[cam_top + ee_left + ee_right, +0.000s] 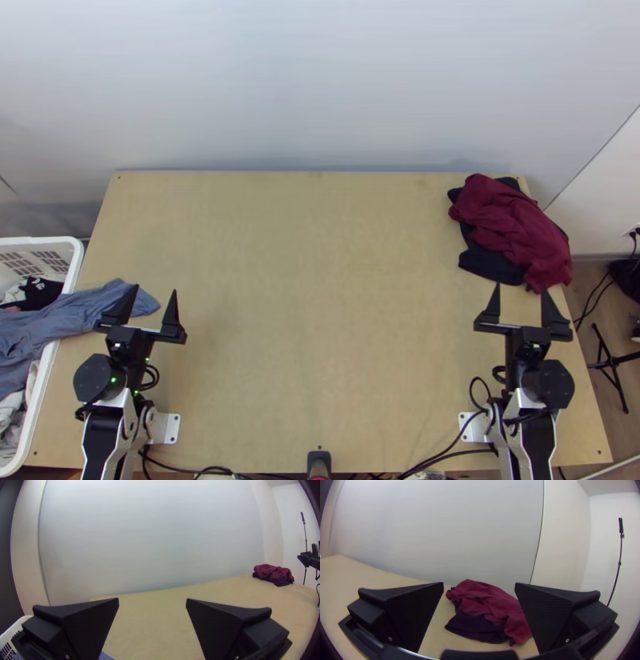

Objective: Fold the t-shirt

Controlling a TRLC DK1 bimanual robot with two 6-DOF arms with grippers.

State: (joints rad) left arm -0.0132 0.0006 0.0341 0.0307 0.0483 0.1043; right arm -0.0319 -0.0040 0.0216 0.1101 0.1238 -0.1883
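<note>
Black left gripper [155, 290] and right gripper [521, 288] stand over the table's [320, 280] near sides, fingers spread apart. Blue cloth [76, 314] runs bunched from the white basket [40, 241] onto the table's left side, its end partly beneath the left gripper. Maroon cloth [512, 220] lies bunched on dark cloth [481, 261] at the far right corner; which is the t-shirt is unclear.

1. Light wooden table [320, 304].
2. At its far right corner, a bunched maroon cloth [512, 224] lies over a dark cloth [484, 260], the maroon reaching past the right edge.
3. A rumpled blue-grey cloth [88, 308] lies across the left edge.
4. Black cables [456, 454] run along the near edge.
</note>
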